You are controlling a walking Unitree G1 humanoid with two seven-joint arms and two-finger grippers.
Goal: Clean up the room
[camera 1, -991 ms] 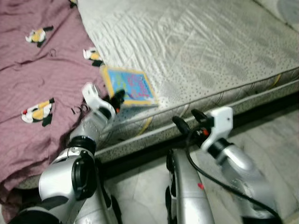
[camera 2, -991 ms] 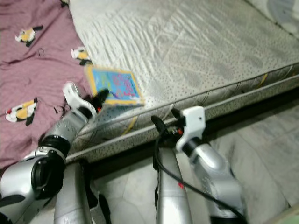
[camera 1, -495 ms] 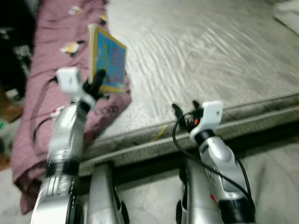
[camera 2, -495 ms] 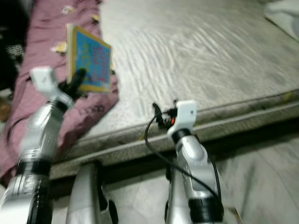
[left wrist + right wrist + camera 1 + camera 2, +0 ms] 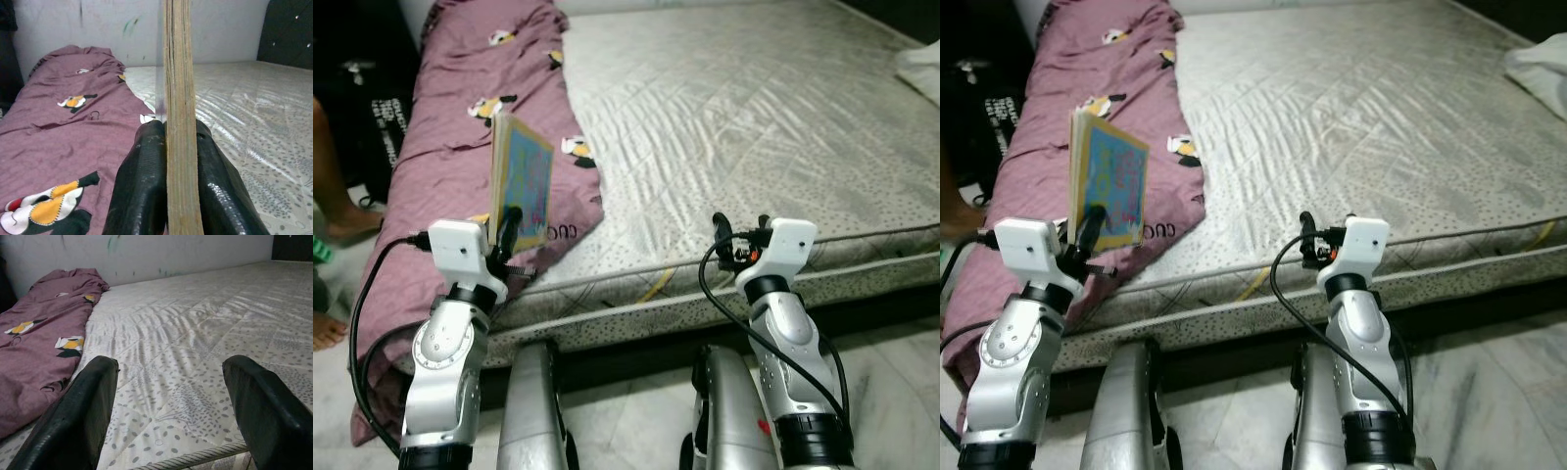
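Pinching the book (image 5: 522,182) by its lower edge, the left pincer (image 5: 168,161) held it upright above the purple blanket (image 5: 450,147) at the bed's (image 5: 754,117) near side, both fingers (image 5: 142,186) pressed against the covers. The thin picture book looked light and fairly stiff, yet its glossy covers could slip and its pages fan, so a hold nearer the spine would likely steady it better. The right pincer (image 5: 166,416) hovered spread and empty over the mattress edge.
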